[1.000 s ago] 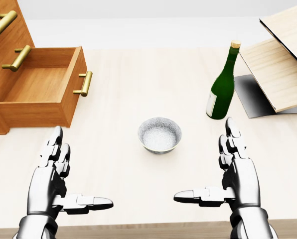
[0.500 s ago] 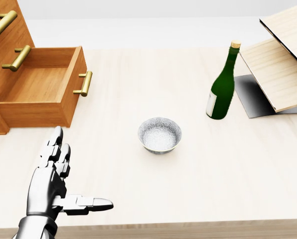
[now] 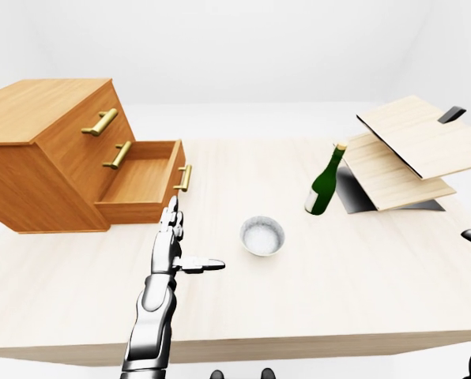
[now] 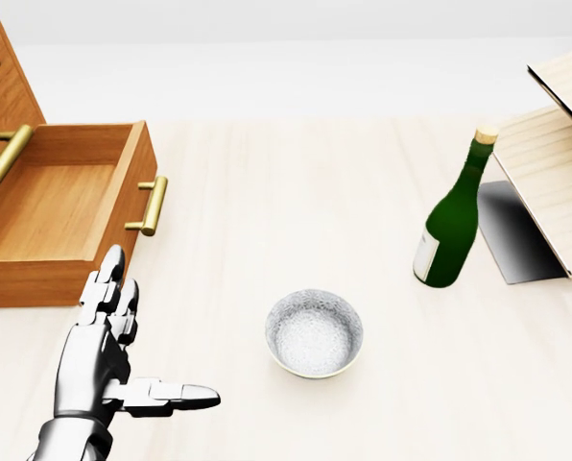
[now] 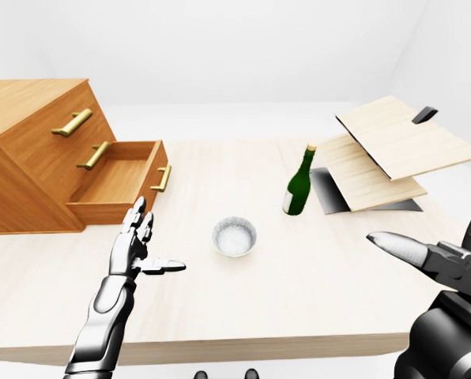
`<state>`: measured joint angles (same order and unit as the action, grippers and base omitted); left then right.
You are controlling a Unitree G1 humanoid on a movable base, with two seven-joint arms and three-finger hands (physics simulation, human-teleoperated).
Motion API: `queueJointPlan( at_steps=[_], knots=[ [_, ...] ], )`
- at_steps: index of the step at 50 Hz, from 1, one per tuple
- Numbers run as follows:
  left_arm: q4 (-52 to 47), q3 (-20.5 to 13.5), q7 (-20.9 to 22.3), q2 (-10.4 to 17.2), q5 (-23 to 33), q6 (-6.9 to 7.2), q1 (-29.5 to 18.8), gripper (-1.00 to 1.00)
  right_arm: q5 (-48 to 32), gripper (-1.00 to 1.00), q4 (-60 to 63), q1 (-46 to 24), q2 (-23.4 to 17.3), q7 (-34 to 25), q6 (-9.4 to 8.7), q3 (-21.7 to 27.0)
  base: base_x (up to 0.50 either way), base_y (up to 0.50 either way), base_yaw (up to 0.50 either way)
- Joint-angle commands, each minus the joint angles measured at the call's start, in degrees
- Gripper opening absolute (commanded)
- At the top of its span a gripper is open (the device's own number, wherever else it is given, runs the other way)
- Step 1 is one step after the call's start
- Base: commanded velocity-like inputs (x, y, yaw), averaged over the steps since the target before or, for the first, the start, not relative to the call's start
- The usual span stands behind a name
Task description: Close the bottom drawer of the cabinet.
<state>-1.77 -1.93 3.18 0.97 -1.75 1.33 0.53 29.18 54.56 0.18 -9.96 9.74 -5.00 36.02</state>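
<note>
The wooden cabinet [image 3: 50,150] stands at the left of the table. Its bottom drawer [image 3: 145,178] is pulled out and empty, with a brass handle [image 3: 183,178] on its face. In the head view the drawer [image 4: 65,216] is at the upper left. My left hand [image 4: 147,336] is open, fingers up and thumb out to the right, just below the drawer's near corner and apart from it. My right hand [image 5: 433,257] is open and shows only at the right edge of the left-eye and right-eye views, far from the drawer.
A grey bowl [image 4: 314,333] sits mid-table, right of my left hand. A green bottle [image 4: 454,226] stands upright further right. Tilted wooden boards [image 3: 409,154] rest at the far right. The table's near edge [image 3: 243,347] runs along the bottom.
My right hand has left the head view. The camera has moved: the drawer, bowl and bottle all sit lower in the picture. My left hand keeps its open pose.
</note>
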Motion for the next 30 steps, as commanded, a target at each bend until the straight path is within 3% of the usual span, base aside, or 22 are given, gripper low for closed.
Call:
queueJointPlan(
  at_steps=[1,15,19,22,26,30],
  knots=[
    [0.3,0.0,0.0,0.0,0.0,-0.12,-0.1,1.0,0.6,1.0,0.7,0.0,0.0,-0.2,0.0,0.2,0.44,0.0,0.0],
    [0.5,0.0,-0.1,0.1,0.1,0.13,-0.5,1.0,0.4,1.0,0.1,-0.3,0.0,0.2,0.0,0.1,0.44,0.0,0.0],
    [2.3,-0.4,-0.2,0.3,0.2,-0.24,-1.9,1.0,0.1,1.0,0.2,-0.1,0.1,0.1,0.0,-0.3,0.0,0.0,0.0],
    [4.8,-0.5,-0.7,0.5,0.5,0.09,-4.6,1.0,0.3,1.0,0.6,-0.2,0.0,0.1,0.0,-0.3,0.0,0.0,0.0],
    [10.0,-0.9,-1.6,1.0,1.2,-0.88,-9.0,1.0,0.6,1.0,0.6,-0.2,0.0,0.0,0.0,-0.2,0.0,0.0,0.0],
    [14.7,-2.2,-2.4,2.4,0.6,-0.03,-14.9,1.0,0.2,1.0,0.4,0.2,0.3,-0.4,0.0,-0.5,0.0,0.0,0.0]
  ],
)
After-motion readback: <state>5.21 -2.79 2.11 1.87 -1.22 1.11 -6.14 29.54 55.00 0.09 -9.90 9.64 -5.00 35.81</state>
